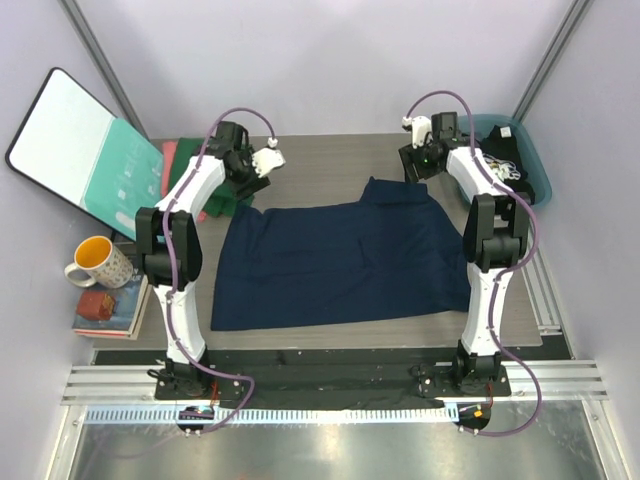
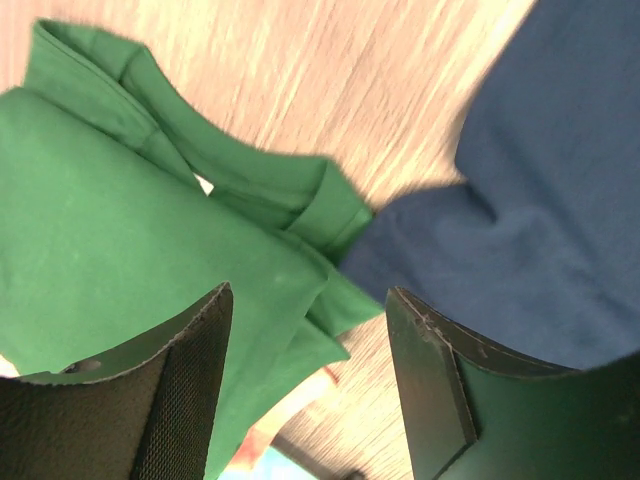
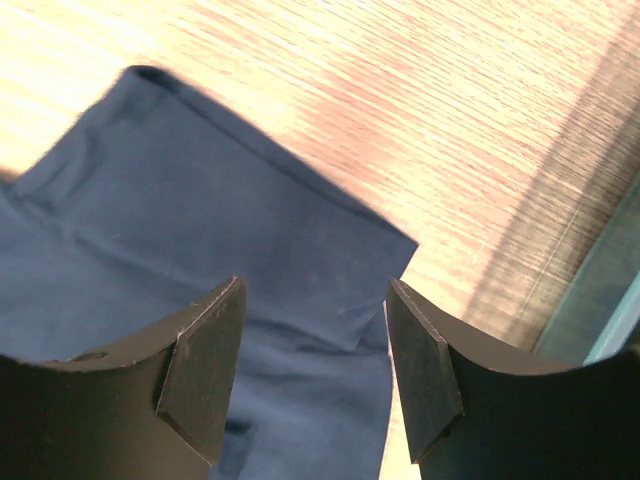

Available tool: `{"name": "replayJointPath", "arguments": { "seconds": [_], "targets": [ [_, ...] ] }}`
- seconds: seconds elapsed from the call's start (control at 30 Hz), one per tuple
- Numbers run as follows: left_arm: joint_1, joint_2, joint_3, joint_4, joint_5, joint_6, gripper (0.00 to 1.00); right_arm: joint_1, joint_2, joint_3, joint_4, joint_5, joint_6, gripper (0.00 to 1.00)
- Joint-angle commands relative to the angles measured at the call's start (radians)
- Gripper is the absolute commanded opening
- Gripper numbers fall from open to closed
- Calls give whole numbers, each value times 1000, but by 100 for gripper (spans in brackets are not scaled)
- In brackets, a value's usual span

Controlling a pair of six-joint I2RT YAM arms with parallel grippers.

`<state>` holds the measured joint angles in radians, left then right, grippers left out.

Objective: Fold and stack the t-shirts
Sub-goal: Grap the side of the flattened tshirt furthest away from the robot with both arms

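A navy blue t-shirt [image 1: 340,262] lies spread flat across the middle of the table, one sleeve pointing toward the back. My left gripper [image 1: 255,178] hovers open over its back left corner. In the left wrist view that gripper [image 2: 310,310] has nothing between its fingers, with the folded dark green t-shirt [image 2: 120,220] and the navy cloth [image 2: 540,230] below it. A salmon-pink t-shirt [image 1: 170,165] peeks out beside the green one [image 1: 192,146]. My right gripper [image 1: 417,165] is open and empty above the navy sleeve [image 3: 200,230]. A black t-shirt [image 1: 503,160] sits in the bin.
A teal bin [image 1: 538,170] stands at the back right corner. The teal-and-white board [image 1: 85,150] leans at the back left. A mug [image 1: 98,262] and some books [image 1: 108,305] sit off the table's left edge.
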<state>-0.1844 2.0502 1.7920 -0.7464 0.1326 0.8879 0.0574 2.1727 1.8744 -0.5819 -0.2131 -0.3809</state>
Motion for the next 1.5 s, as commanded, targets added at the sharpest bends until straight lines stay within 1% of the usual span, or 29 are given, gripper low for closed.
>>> {"name": "replayJointPath", "arguments": {
  "seconds": [0.0, 0.03, 0.07, 0.17, 0.3, 0.4, 0.47, 0.63, 0.67, 0.83, 1.03, 1.3, 1.47],
  "targets": [
    [7, 33, 17, -111, 53, 140, 62, -7, 58, 74, 19, 24, 8, 64],
    [8, 44, 9, -116, 56, 169, 60, -8, 74, 90, 20, 26, 5, 64],
    [8, 50, 1, -139, 58, 242, 58, -7, 81, 97, 21, 26, 7, 64],
    [8, 79, -5, -149, 56, 348, 56, -8, 101, 121, 21, 29, 4, 64],
    [8, 119, 6, -156, 12, 459, 54, -10, 113, 138, 13, 38, -1, 64],
    [13, 165, 43, -154, -5, 494, 52, -16, 125, 158, -2, 41, -4, 64],
    [14, 197, 76, -168, -21, 506, 52, -18, 130, 172, -10, 43, -4, 64],
    [22, 232, 99, -146, -47, 549, 52, -24, 147, 199, -30, 46, -13, 63],
    [23, 237, 112, -149, -53, 552, 50, -25, 150, 204, -39, 49, -16, 63],
    [25, 243, 167, -223, -36, 562, 50, -30, 171, 247, -59, 50, -23, 62],
    [25, 194, 150, -263, -30, 579, 50, -30, 191, 282, -72, 46, -21, 62],
    [26, 212, 156, -265, -82, 591, 50, -30, 246, 318, -73, 32, -21, 61],
    [25, 225, 158, -252, -88, 586, 39, -30, 280, 328, -72, 41, -23, 61]
  ]
}}
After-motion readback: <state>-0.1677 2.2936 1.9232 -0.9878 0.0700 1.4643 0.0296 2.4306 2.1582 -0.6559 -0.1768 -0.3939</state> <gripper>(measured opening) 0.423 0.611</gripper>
